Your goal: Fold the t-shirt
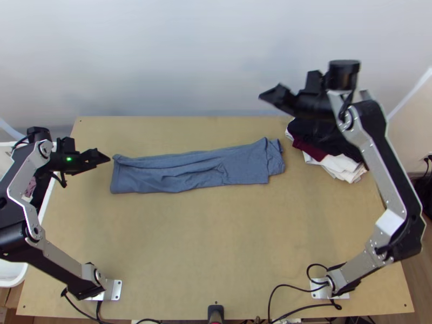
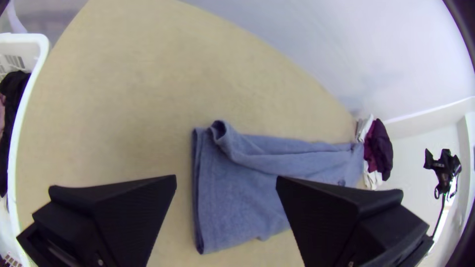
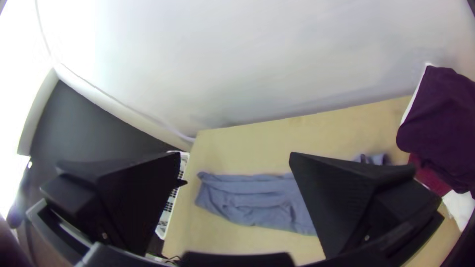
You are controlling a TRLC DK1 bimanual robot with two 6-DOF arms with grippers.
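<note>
At the near edge of the table (image 1: 178, 243), a black fixture (image 1: 216, 312) was cut off by the top view's border, and black cables (image 1: 286, 286) looped near my right arm's base.

Farther in lay the grey-blue t-shirt (image 1: 183, 167), folded into a long strip across the middle. I couldn't count its layers; its left end had a curled corner, its right end an uneven, overlapping edge. My own fingers hid parts of it in both wrist views.

Off the left edge stood a white basket (image 2: 39, 44), cut off and partly behind my left arm; the dark and pinkish clothes (image 2: 15, 99) in it were hard to tell apart. That arm bent outward, then back in, its gripper (image 1: 101, 157) parted and empty just beside the shirt's left end.

At the far right, a pile of black, maroon and white clothes (image 1: 343, 164) sat near the shirt's other end, partly covered by my right arm. That arm was raised, turned inward, its gripper (image 1: 270, 94) spread wide with nothing between the fingers, before the pale wall (image 1: 162, 54).
</note>
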